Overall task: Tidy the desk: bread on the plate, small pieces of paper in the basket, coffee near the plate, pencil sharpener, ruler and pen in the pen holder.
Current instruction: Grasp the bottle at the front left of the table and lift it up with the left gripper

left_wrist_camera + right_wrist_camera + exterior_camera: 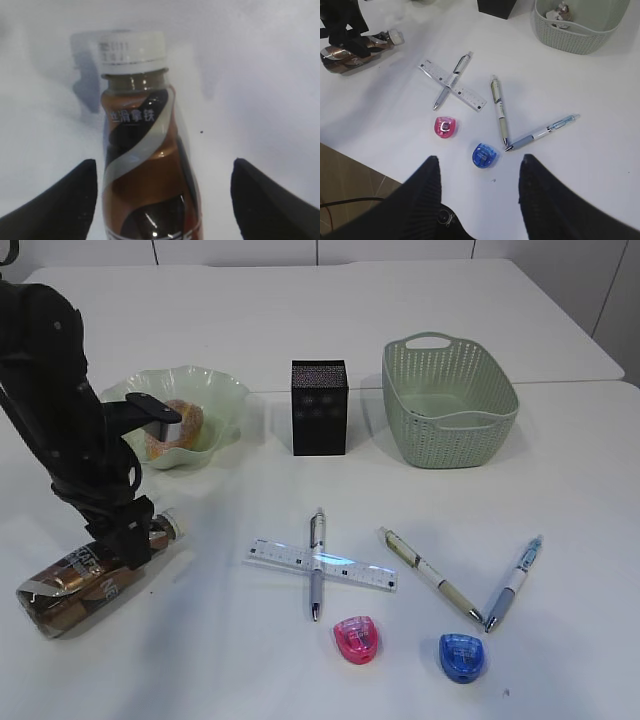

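- Your left gripper [160,200] straddles the coffee [145,165], fingers spread apart on either side and not clamped; the bottle lies flat on the desk [200,660], with the gripper pointing down at it from above.
- Your right gripper [480,175] hangs open and empty at the near side of the desk.
- The bread [178,430] already sits in the plate [225,390].

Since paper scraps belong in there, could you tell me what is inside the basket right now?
The right wrist view shows a few crumpled scraps of paper inside the basket, just behind its near wall. The near wall hides the rest of the floor, and the exterior view shows only bare inner walls.
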